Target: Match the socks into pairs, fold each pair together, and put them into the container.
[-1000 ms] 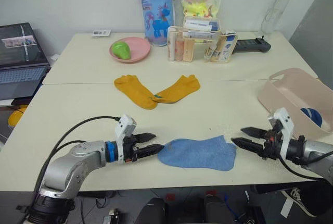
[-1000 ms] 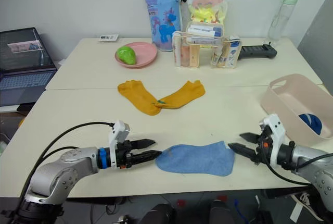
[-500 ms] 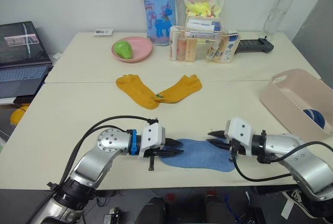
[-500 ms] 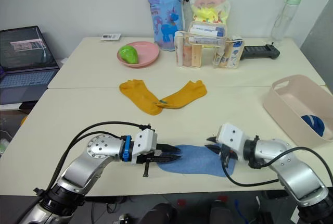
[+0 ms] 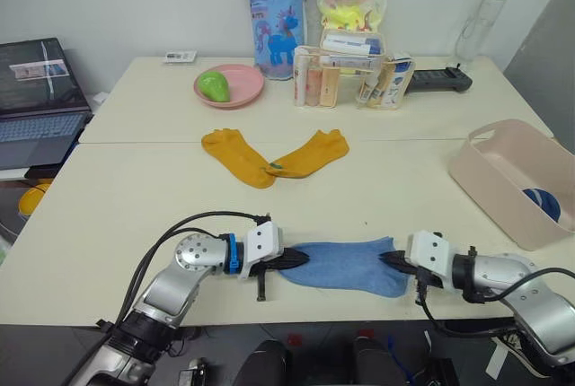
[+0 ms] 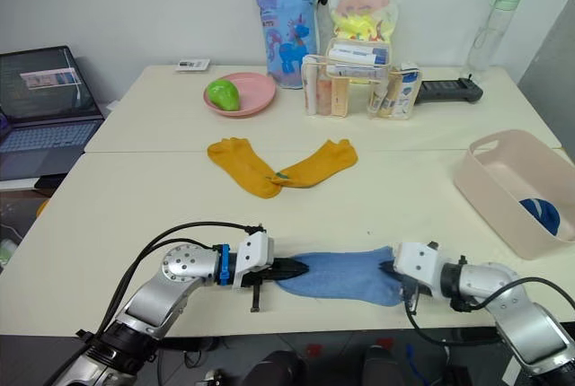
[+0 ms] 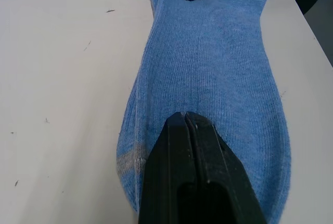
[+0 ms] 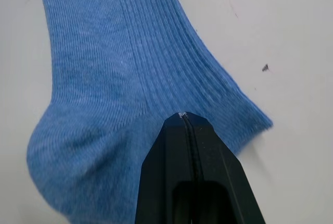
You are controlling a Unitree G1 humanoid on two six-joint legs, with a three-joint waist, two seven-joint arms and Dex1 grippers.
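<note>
Now both claws, left (image 5: 292, 261) and right (image 5: 388, 260), clamped on blue sock (image 5: 346, 265) ends near table edge (image 5: 108, 321).

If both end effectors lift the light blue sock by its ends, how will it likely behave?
The light blue sock lies flat and thin in ribbed knit, so it will probably sag between the left end effector and right end effector. It looks light. The table should offer little resistance.

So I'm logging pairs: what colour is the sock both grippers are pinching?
Light blue sock, clearest in the left wrist view.
</note>
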